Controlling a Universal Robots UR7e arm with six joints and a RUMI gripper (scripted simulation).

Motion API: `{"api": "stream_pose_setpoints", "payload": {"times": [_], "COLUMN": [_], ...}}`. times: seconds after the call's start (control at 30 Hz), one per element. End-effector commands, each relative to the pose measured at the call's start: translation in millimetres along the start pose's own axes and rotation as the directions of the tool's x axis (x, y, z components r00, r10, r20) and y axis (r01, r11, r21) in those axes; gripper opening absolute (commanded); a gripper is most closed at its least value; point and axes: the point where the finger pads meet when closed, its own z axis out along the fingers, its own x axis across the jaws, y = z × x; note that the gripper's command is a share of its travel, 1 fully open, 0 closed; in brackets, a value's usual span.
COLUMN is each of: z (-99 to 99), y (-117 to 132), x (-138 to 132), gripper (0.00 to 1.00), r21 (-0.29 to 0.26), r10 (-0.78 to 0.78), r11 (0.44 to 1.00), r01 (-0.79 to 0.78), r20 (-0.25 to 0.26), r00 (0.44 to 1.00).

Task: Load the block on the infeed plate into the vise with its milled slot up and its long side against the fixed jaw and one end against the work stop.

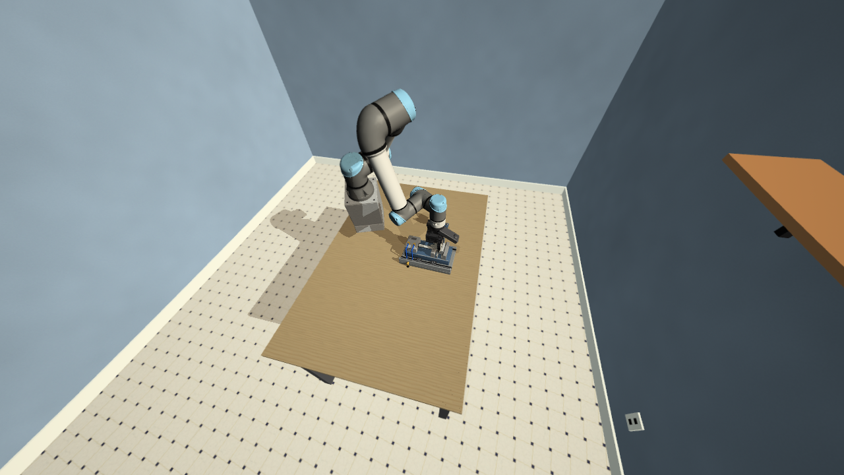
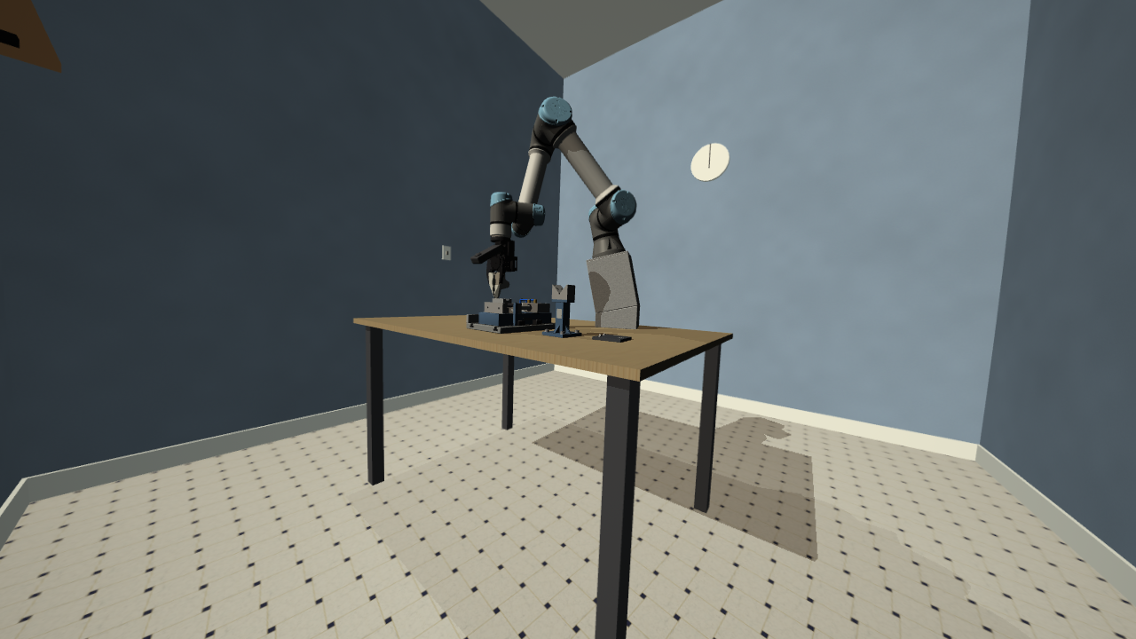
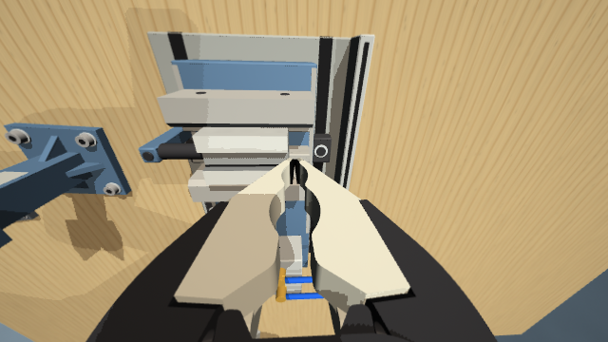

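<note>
The part (image 3: 244,143), a pale block, lies lengthwise between the open vise's jaws in the wrist view. Its upper long side is close along the fixed jaw (image 3: 237,110); whether they touch is not clear. Its left end meets the black work stop rod (image 3: 178,151), apparently touching. I cannot make out its slot clearly. The moving jaw (image 3: 199,193) is below it, partly behind my fingers. My gripper (image 1: 438,249) (image 2: 495,296) (image 3: 294,161) is shut and empty, its tips over the vise (image 1: 426,258) (image 2: 512,319) near the part's right end. The low bars are mostly hidden.
The V-block (image 2: 562,293) stands on a blue post beside the vise; its bolted foot (image 3: 60,137) shows at the left of the wrist view. The dark infeed plate (image 2: 611,338) lies beyond it. Blue air hoses (image 3: 299,280) and a brass fitting (image 3: 281,291) show between my fingers.
</note>
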Motion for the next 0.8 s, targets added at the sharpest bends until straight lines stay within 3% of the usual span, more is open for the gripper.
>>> {"api": "stream_pose_setpoints", "payload": {"times": [0.0, 0.77], "z": [-0.5, -0.5], "y": [0, 0], "x": [2, 14], "gripper": [0.00, 0.00], "r21": [0.001, 0.001], "r10": [0.000, 0.000], "r11": [1.000, 1.000], "r01": [0.000, 0.000], "r20": [-0.001, -0.001], "r00": [1.000, 1.000]}}
